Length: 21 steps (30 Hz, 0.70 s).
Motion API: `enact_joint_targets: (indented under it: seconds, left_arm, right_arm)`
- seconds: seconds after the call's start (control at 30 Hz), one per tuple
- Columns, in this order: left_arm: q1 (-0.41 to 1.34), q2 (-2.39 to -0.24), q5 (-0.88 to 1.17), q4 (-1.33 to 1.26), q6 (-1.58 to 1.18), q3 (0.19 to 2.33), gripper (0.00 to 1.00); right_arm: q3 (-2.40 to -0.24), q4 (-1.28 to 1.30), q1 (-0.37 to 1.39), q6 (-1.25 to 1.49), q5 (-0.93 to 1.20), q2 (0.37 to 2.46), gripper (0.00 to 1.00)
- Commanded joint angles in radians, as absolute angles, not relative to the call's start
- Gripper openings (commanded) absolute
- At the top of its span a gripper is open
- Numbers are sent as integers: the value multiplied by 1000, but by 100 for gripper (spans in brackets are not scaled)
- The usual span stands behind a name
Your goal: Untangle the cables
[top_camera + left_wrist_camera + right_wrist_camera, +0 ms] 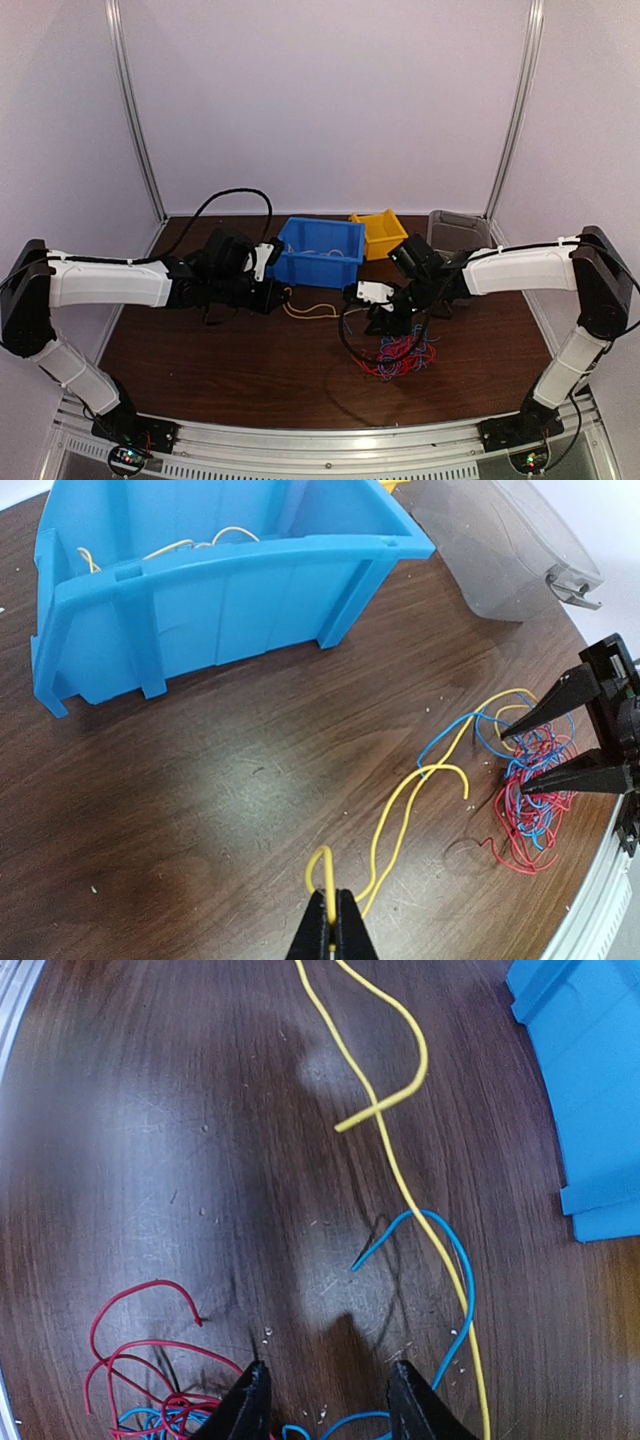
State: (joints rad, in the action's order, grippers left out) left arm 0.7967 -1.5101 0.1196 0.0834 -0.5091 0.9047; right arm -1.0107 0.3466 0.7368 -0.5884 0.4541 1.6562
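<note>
**Knotted cables (535,790) on the table (220,370), one yellow strand (400,810) running off to the left gripper (333,910).**

The red, blue and yellow heap lies on the dark wood in front of the right arm. The yellow strand leads from the heap to the left gripper, whose jaws are clenched on a small loop of it. The right gripper (328,1368) stands at the heap's edge, jaws parted, with a blue strand between them. A blue bin (320,252) behind holds more yellow strands.

Cables (160,1405) cut off at bottom edge, blue bin (590,1080) cropped — right side
</note>
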Motion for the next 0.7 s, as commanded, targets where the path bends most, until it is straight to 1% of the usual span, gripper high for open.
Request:
enact_joint_targets:
  seconds: [0.0, 0.1, 0.2, 0.5, 0.57, 0.67]
  left_arm:
    - [798, -1504, 115, 36, -498, 888, 0]
    - [798, -1510, 114, 40, -496, 893, 0]
    - [798, -1514, 114, 54, -490, 903, 0]
    - [798, -1526, 104, 77, -482, 928, 0]
    - [798, -1525, 101, 78, -485, 929, 0]
    - [798, -1517, 90, 81, -482, 930, 0]
  right_arm:
    - [-974, 272, 723, -546, 391, 1643, 42]
    - [-951, 227, 711, -518, 342, 1642, 41]
    - [-967, 242, 700, -508, 322, 1681, 40]
    - [-970, 286, 695, -531, 399, 1740, 39]
    - [-978, 300, 696, -532, 407, 1761, 34]
    - [-985, 315, 695, -538, 405, 1782, 23]
